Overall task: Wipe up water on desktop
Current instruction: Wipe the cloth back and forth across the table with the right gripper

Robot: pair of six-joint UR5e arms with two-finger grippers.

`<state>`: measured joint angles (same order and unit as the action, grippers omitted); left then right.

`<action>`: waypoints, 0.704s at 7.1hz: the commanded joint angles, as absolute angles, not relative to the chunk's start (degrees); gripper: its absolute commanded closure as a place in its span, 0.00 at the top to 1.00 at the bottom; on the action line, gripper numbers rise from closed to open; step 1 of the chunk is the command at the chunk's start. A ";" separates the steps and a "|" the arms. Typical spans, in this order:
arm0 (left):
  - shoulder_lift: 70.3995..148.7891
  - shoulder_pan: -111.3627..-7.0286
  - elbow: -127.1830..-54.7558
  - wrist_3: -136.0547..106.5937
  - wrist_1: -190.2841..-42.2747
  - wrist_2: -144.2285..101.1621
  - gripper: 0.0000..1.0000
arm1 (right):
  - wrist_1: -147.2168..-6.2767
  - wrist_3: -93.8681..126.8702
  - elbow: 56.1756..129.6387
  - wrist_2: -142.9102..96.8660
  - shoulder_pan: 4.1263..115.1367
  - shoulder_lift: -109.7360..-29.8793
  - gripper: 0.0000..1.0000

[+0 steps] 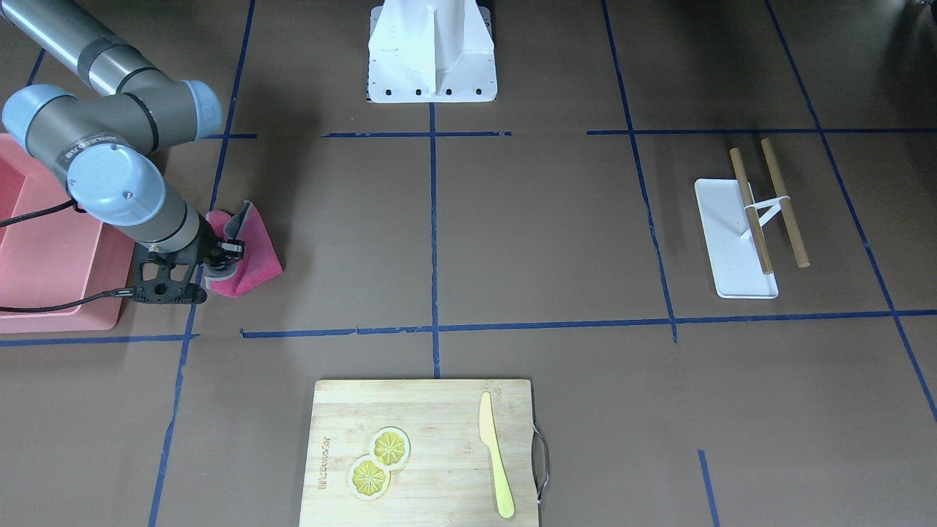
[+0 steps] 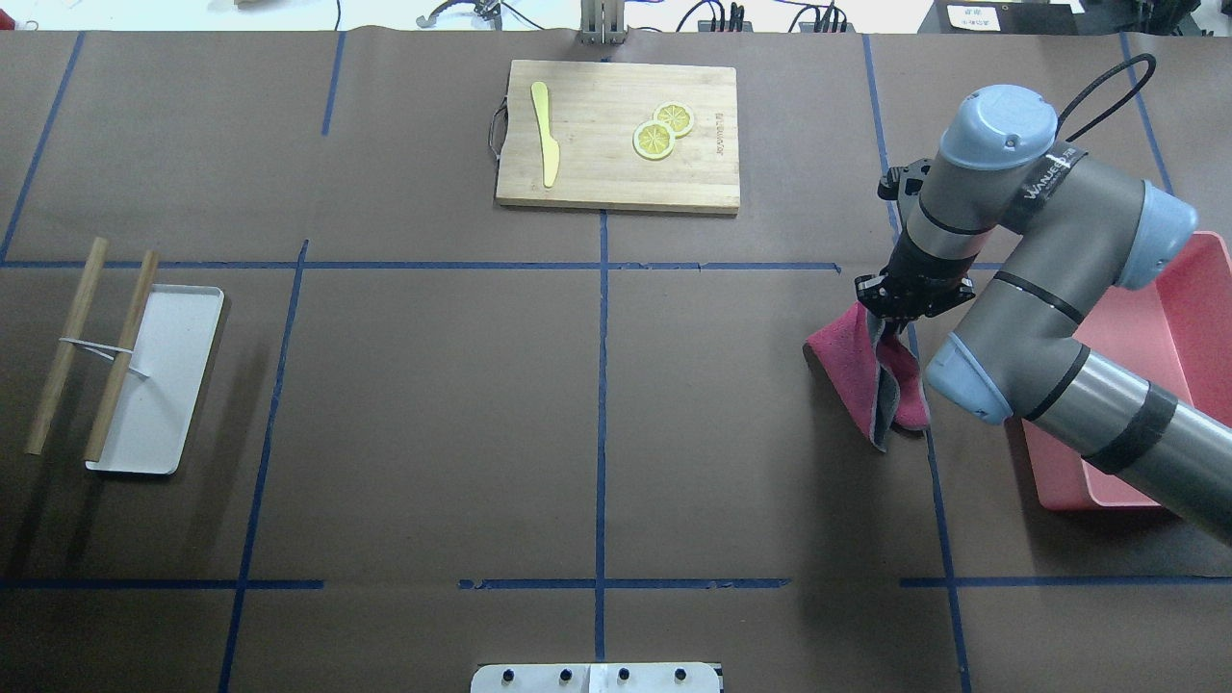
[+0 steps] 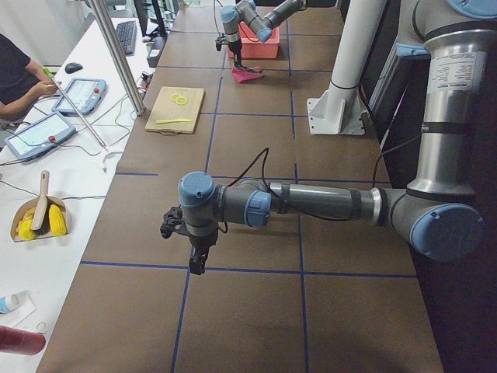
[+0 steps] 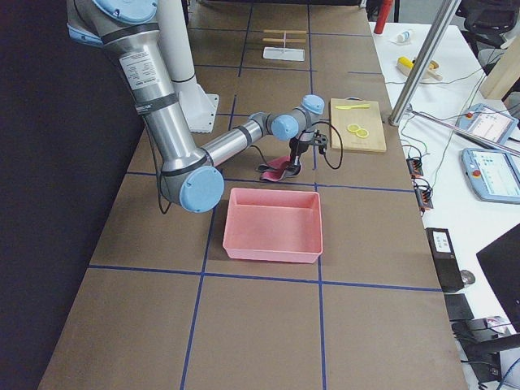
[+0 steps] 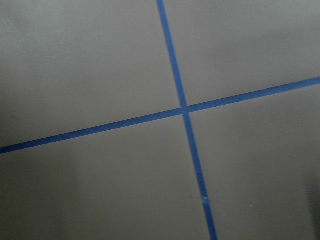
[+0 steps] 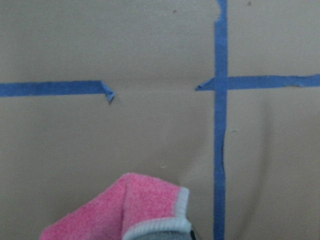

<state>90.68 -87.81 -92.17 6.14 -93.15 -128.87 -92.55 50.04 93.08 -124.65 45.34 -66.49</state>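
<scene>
The desktop (image 2: 433, 404) is a dark-brown surface crossed by blue tape lines; I see no water on it. My right gripper (image 2: 900, 306) is shut on the top of a pink cloth (image 2: 847, 358) with a grey edge. The cloth hangs down with its lower part on the desktop, next to the pink bin. The cloth (image 1: 252, 256) and the right gripper (image 1: 222, 256) also show in the front-facing view, and the cloth's tip (image 6: 130, 207) in the right wrist view. My left gripper (image 3: 197, 263) hovers low over bare desktop, seen only in the exterior left view; I cannot tell if it is open or shut.
A pink bin (image 2: 1179, 346) stands right beside the right arm. A bamboo cutting board (image 2: 597, 183) with a yellow knife (image 2: 545, 130) and two lemon slices (image 2: 662, 130) lies at the far middle. A white tray (image 2: 168, 385) with two wooden sticks lies at the left.
</scene>
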 commanded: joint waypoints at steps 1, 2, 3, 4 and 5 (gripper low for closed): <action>90.88 -88.33 -91.93 6.33 -93.25 -128.76 1.00 | -92.46 57.00 96.75 -124.98 39.49 -66.71 0.00; 90.97 -88.50 -91.93 6.33 -93.08 -128.59 1.00 | -92.46 60.70 100.77 -125.15 37.11 -67.06 0.00; 91.05 -88.51 -91.85 6.24 -93.16 -128.58 1.00 | -92.55 64.73 104.55 -125.16 34.57 -67.23 0.00; 91.05 -88.51 -91.85 6.24 -93.16 -128.58 1.00 | -92.55 68.60 105.89 -124.55 32.28 -67.24 0.00; 91.05 -88.51 -91.76 6.24 -93.25 -128.58 1.00 | -92.81 69.16 108.61 -124.98 32.17 -67.32 0.00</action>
